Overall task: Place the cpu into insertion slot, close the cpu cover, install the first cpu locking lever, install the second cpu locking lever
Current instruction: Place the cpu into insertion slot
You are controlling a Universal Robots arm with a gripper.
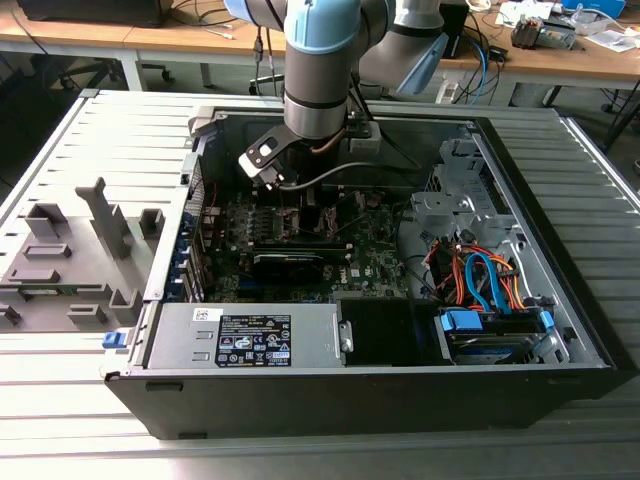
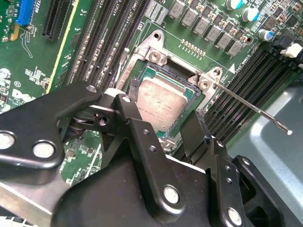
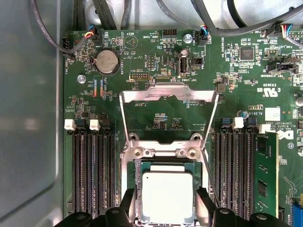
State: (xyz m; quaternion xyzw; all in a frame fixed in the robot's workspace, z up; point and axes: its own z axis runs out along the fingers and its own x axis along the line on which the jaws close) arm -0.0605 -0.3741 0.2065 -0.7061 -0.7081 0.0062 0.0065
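cpu point(image 3: 166, 191): lies flat in the insertion slot point(image 3: 127, 170), pale face up
cpu cover point(image 3: 168, 92): swung up on its hinge, open
pincer point(image 2: 158, 113): fingers apart, one on each side of the cpu — contact cannot be told
motherboard point(image 3: 142, 47): green — inside open computer case point(image 1: 380, 395) on slatted worktop point(image 1: 100, 130)
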